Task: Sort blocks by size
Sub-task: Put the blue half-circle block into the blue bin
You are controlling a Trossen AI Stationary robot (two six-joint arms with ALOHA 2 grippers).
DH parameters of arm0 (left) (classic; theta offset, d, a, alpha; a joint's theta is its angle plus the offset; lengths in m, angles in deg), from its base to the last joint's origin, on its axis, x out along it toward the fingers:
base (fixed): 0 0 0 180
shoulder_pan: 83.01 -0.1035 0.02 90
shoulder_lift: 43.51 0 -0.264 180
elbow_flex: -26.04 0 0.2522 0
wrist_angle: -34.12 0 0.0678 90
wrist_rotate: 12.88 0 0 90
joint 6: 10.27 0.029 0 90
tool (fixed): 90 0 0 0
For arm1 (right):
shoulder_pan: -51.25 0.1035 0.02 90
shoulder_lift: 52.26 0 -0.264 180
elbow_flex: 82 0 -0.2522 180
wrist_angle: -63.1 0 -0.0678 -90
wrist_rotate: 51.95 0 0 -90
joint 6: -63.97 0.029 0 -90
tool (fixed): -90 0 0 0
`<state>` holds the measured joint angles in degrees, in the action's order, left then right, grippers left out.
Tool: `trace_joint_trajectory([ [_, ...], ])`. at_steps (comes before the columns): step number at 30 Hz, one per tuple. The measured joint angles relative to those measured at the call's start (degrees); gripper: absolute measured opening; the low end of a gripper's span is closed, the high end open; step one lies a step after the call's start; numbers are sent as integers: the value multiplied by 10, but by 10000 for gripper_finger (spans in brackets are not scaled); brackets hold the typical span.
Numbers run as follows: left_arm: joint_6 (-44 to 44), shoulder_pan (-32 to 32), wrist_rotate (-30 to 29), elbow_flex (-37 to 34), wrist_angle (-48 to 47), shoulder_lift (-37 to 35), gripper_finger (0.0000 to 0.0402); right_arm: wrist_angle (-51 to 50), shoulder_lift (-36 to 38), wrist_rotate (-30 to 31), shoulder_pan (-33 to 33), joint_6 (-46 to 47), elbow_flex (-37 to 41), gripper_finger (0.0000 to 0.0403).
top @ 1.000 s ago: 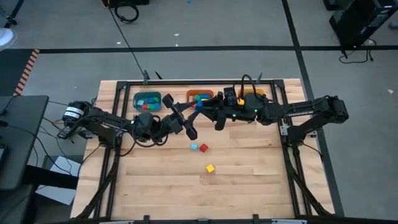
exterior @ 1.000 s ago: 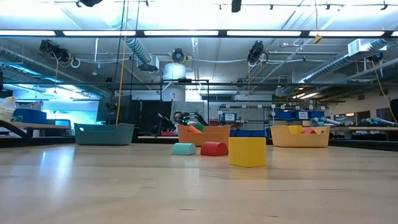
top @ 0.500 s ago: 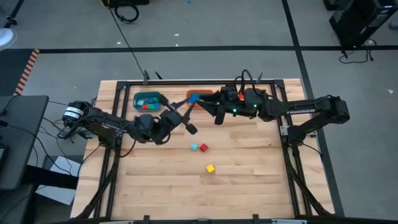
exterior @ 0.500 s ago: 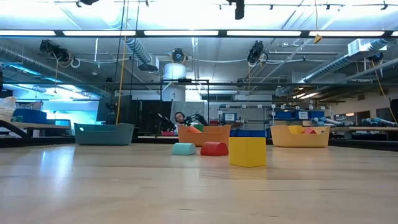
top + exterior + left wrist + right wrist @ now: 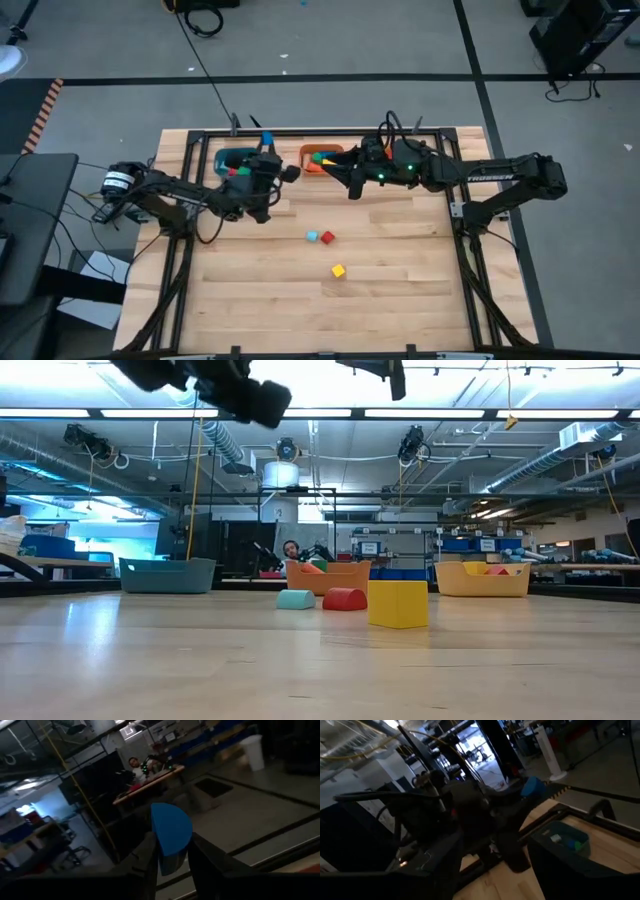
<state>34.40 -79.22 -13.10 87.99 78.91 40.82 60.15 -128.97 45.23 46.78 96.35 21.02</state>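
My left gripper is shut on a blue half-round block and hangs in the air between the teal bin and the orange bin at the table's far edge. The teal bin holds several small blocks. My right gripper stands open over the orange bin, with nothing between its fingers. A light blue block, a red block and a yellow block rest on the table's middle. In the low view they show as the light blue, the red and the yellow. My left gripper pinches the blue block's lower part between its two fingers, one on each side. The fingers lie about level and point toward the table's far edge. The block's rounded end sticks out past the fingertips, lifted clear of the table beside the teal bin.
Three bins stand in a row at the far edge: teal, orange and yellow. The two arms are close together over them. A black frame runs around the table. The near half of the table is bare wood.
My left gripper, with its fingers spread a second ago beside my right gripper, has closed on the blue block. It has swung away from the table's middle toward the far edge, carrying the block toward the teal bin. My right gripper has stayed over the orange bin.
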Motion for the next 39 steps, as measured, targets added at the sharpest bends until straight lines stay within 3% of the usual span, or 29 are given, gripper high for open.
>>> trace_joint_trajectory([
  [5,-9,-30,0,-49,1,0,93,-23,0,0,4,5,0,237],
  [17,-128,-102,1,-162,2,0,91,-49,-1,2,10,5,0,237],
  [26,-278,-106,4,-243,-8,0,91,-50,-1,2,10,5,0,240],
  [29,-390,-105,45,-253,-7,0,91,-50,-1,2,10,5,0,240],
  [32,-494,-106,141,-257,-20,0,90,-50,-1,2,10,11,0,238],
  [35,-597,-115,236,-257,-84,0,90,-50,-1,2,10,12,0,239],
  [39,-735,-126,260,-249,-237,-3,90,-50,-1,2,10,12,0,241],
])
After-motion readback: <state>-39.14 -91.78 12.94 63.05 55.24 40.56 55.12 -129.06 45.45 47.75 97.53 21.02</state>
